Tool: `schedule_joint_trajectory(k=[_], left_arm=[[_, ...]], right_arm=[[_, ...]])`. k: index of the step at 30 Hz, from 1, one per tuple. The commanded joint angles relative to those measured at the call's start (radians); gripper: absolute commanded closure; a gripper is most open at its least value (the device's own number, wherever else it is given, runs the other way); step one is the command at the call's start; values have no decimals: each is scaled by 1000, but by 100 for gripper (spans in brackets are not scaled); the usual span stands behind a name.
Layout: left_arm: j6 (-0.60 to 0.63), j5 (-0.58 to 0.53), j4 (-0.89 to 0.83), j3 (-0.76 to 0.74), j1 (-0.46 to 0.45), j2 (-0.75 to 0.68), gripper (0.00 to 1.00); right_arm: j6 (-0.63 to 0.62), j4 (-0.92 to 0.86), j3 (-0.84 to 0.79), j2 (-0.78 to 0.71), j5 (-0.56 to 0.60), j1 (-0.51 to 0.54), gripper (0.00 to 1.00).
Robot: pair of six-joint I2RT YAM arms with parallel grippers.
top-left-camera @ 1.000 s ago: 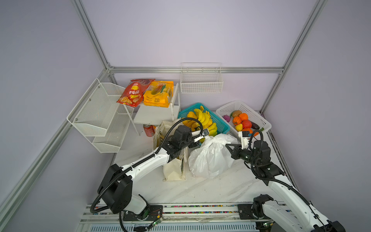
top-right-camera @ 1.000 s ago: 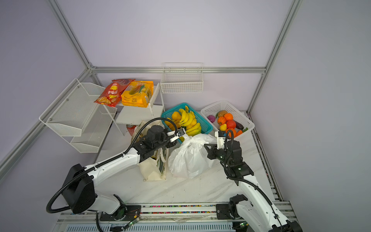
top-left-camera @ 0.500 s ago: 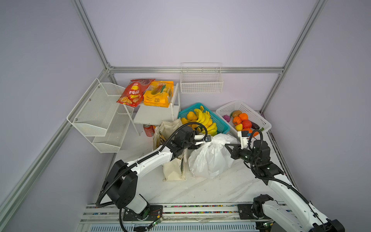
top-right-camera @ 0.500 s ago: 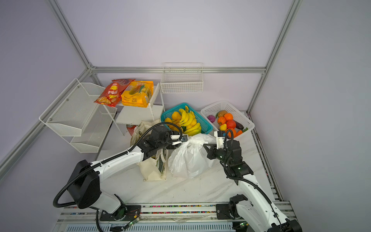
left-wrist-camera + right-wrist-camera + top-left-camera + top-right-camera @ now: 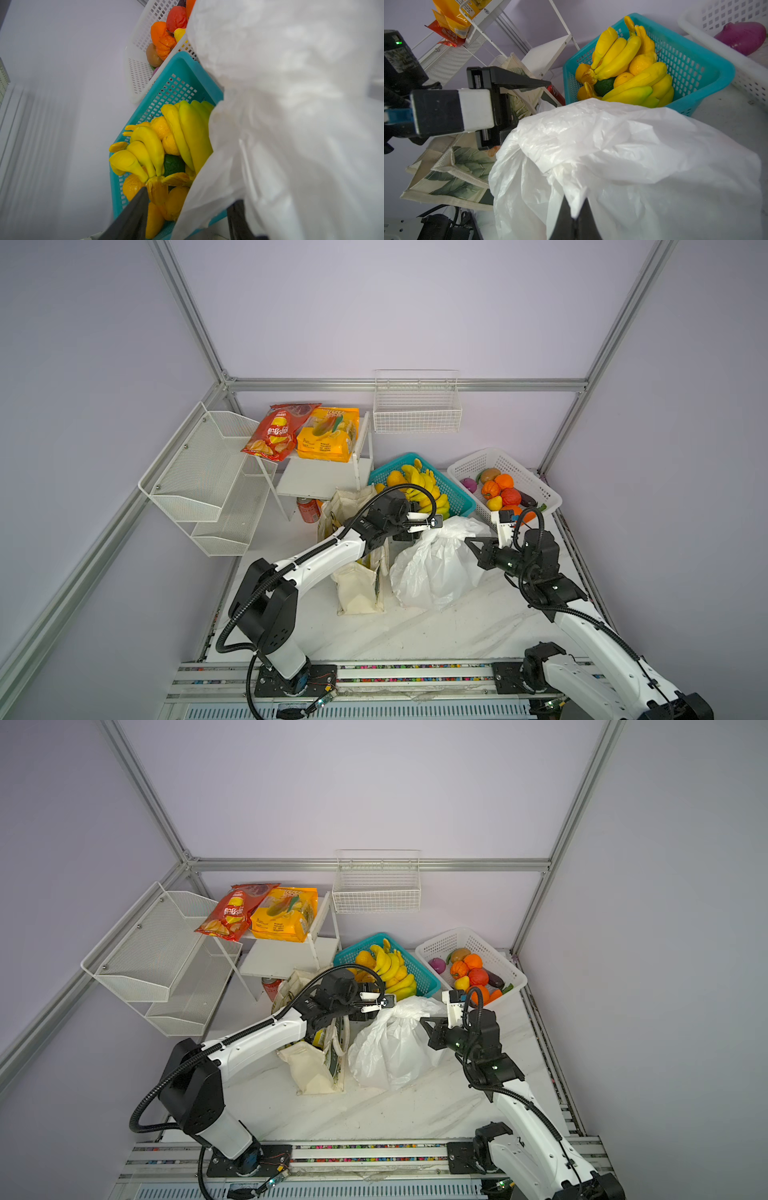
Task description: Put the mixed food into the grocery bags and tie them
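Left gripper [image 5: 190,195] jaws have parted, white plastic bag [image 5: 432,568] film against one finger | right gripper [image 5: 575,200] pinched on that bag's rim | bag stands right of leaf-printed canvas tote [image 5: 357,589], bananas [image 5: 428,489] in teal basket [image 5: 459,495] just beyond | red chip bag [image 5: 278,433] lettering unreadable

Tote [image 5: 358,593] stands just left of plastic bag [image 5: 436,572]

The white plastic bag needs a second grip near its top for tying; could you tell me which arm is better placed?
Probably left. The left pincer stands open at the top of the white plastic bag, film apparently between its fingers, while the right pincer is shut on the bag's side.
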Motion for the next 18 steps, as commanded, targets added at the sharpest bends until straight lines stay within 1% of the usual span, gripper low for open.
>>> schedule_joint_trajectory(k=[1, 6, 8, 11, 12, 15, 18], left_arm=[[34, 75, -100, 119, 10, 23, 45], [52, 87, -149, 161, 14, 60, 49], [48, 86, -152, 175, 14, 70, 56], [27, 91, -113, 162, 14, 62, 71], [17, 95, -84, 146, 15, 51, 77], [-13, 87, 29, 76, 18, 1, 100], [-35, 36, 110, 26, 20, -41, 100]], right_arm=[[-13, 17, 32, -4, -1, -6, 100], [-16, 18, 40, 0, -1, -6, 100], [-19, 16, 42, 4, -1, -5, 100], [-18, 6, 41, -2, 9, -5, 100], [-20, -2, 39, -9, 14, -6, 100], [-4, -38, 33, -36, 43, -6, 100], [27, -113, 41, -63, 88, -5, 100]])
